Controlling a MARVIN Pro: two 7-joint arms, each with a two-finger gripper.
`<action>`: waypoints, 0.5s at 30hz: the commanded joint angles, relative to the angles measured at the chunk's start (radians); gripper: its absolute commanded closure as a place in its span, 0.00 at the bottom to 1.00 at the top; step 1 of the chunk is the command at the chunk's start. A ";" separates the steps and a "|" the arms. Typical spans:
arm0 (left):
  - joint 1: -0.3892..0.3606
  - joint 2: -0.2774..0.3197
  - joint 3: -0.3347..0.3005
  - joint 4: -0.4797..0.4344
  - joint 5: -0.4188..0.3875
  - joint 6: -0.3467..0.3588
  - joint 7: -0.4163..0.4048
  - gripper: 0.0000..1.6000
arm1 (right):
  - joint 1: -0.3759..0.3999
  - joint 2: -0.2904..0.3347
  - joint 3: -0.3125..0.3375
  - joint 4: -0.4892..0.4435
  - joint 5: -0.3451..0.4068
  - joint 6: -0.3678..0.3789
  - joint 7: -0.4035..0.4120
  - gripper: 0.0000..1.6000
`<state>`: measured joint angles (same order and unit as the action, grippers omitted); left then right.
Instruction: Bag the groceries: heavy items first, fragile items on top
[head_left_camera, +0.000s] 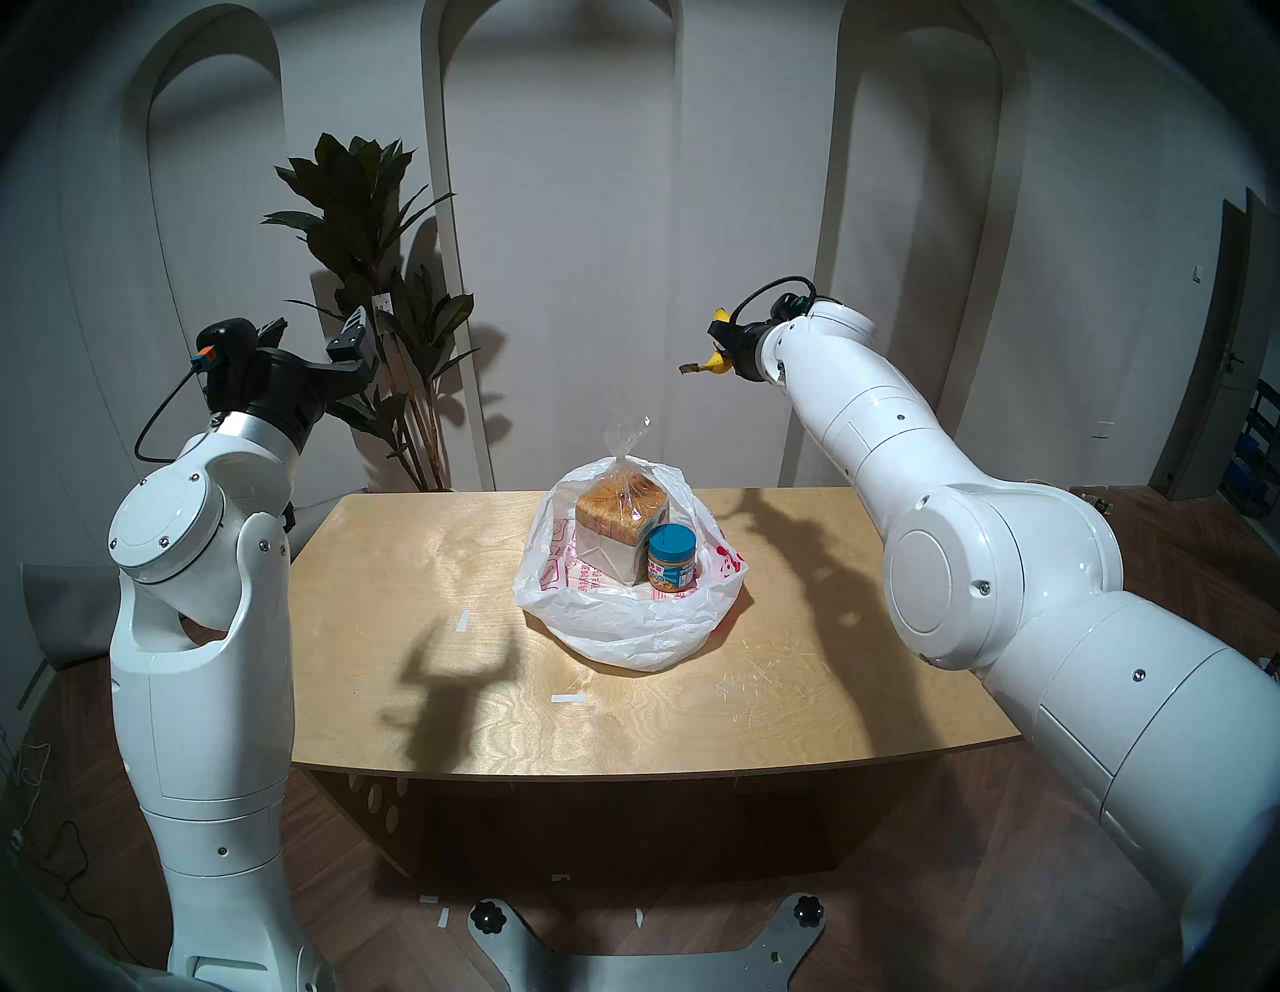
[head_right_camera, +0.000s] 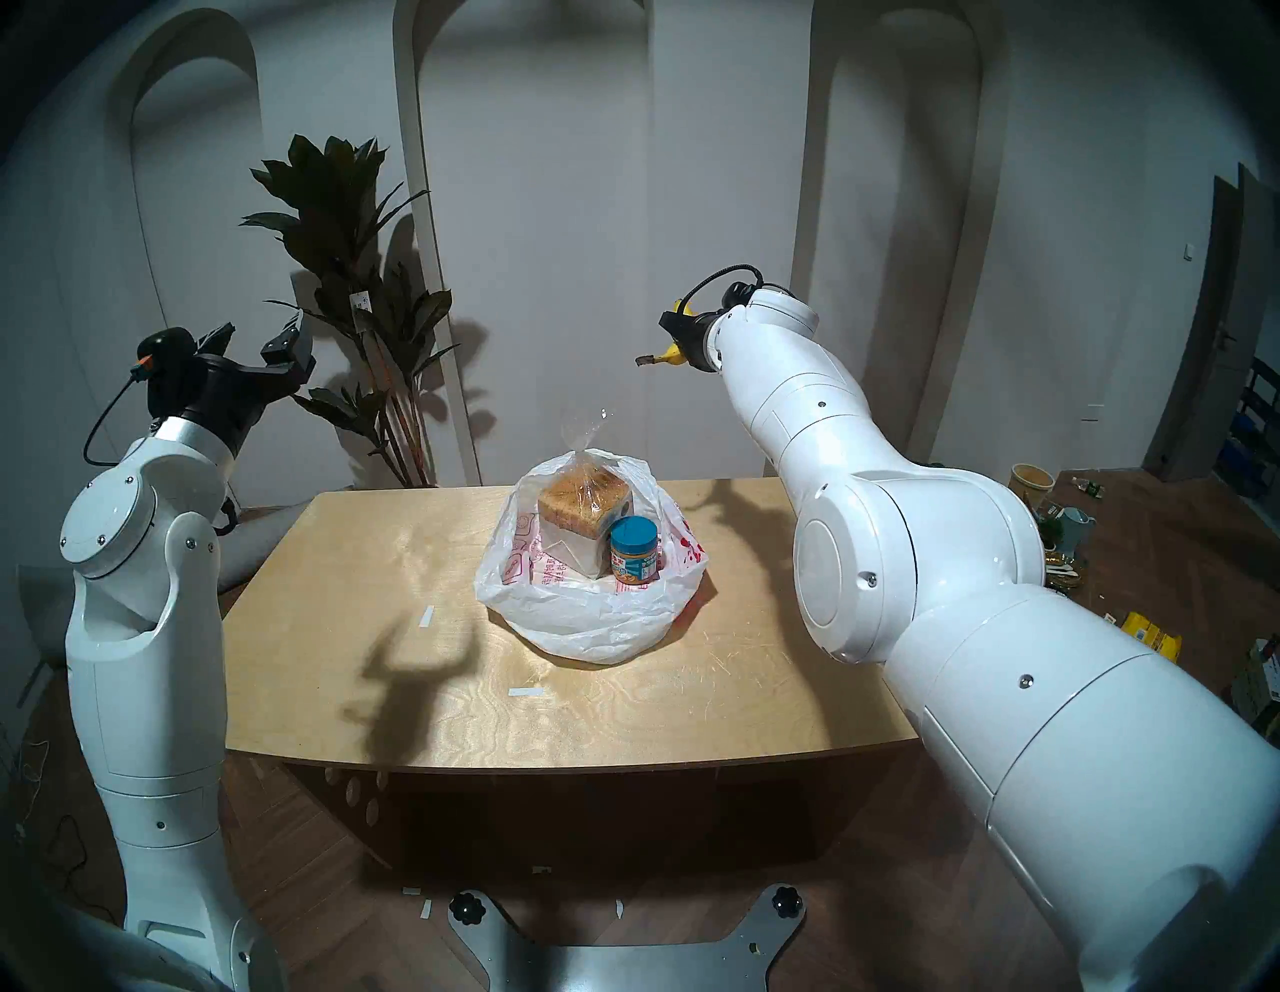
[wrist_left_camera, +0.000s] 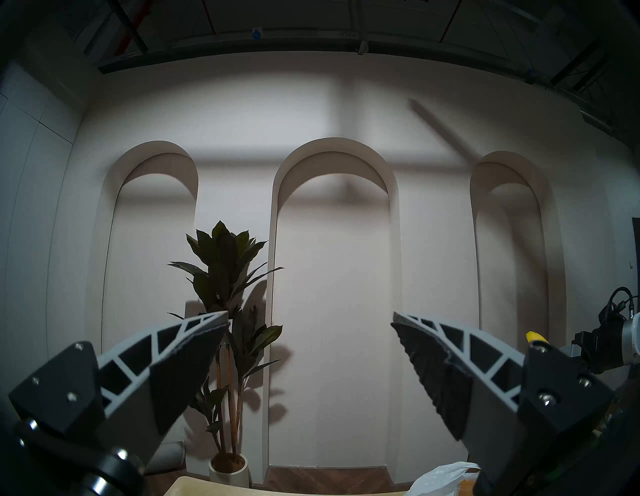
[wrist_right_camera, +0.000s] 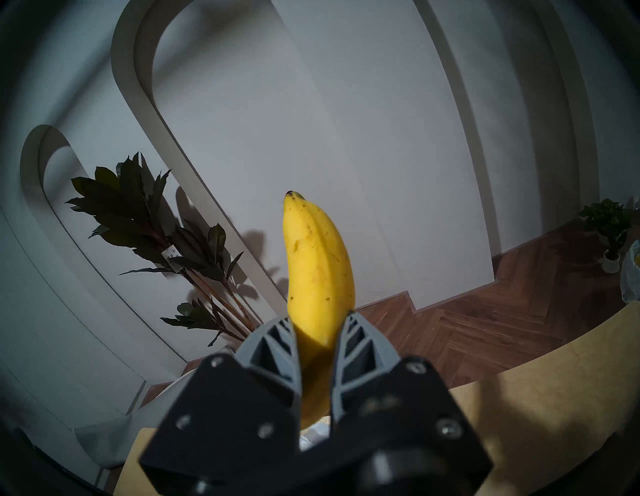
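Right claw hides the banana's lower part.

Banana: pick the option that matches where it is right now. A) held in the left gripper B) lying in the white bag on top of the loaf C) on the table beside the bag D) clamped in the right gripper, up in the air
D: the right gripper is shut on the banana, held high above the table, while the white bag holds only the loaf and the jar.
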<state>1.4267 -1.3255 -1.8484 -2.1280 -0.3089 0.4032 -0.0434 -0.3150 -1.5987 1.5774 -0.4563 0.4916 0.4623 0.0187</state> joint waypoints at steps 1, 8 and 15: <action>-0.009 0.004 -0.002 -0.011 0.001 -0.003 0.000 0.00 | 0.005 -0.006 0.000 -0.037 0.019 0.043 0.071 1.00; -0.009 0.005 -0.002 -0.011 -0.002 -0.003 0.000 0.00 | -0.012 -0.014 -0.002 -0.043 0.036 0.109 0.141 1.00; -0.009 0.007 -0.002 -0.011 -0.005 -0.003 0.000 0.00 | -0.032 -0.012 -0.005 -0.049 0.048 0.173 0.206 1.00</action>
<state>1.4272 -1.3226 -1.8484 -2.1273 -0.3160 0.4032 -0.0435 -0.3495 -1.6066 1.5771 -0.4689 0.5255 0.5971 0.1604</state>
